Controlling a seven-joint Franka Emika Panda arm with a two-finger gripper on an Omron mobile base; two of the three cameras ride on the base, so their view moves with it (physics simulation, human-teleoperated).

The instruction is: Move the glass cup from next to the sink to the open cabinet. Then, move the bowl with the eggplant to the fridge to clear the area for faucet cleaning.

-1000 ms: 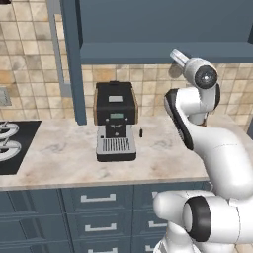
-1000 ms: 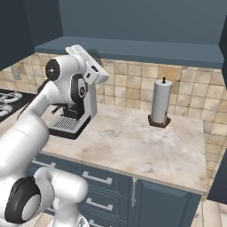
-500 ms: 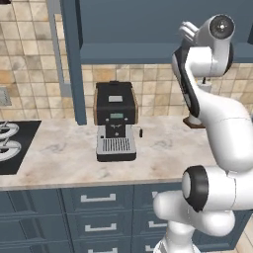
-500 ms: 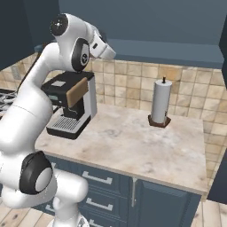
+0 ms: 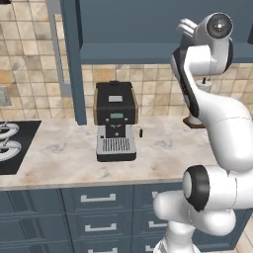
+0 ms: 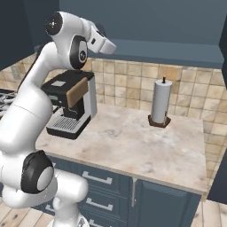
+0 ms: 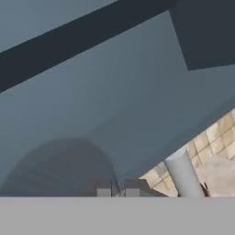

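1. Glass cup: it is in the gripper; the sink is not to be seen here.
2. The gripper [image 7: 117, 189] has its jaws closed on the glass cup, raised in front of the open wall cabinet [image 5: 148, 29].
3. Risk: swinging further could knock the cabinet or the paper towel roll [image 6: 160, 103].

You have a black coffee machine [image 5: 115, 126] standing on the marble table [image 5: 59, 153], its back toward the tiled wall. To its right along the same wall stands a white paper towel roll [image 6: 160, 103] on a dark holder, well apart from it. To the machine's left, a black stovetop [image 5: 12, 146] sits at the table's edge. Below the machine are blue-grey drawers [image 5: 98, 198] with silver handles.
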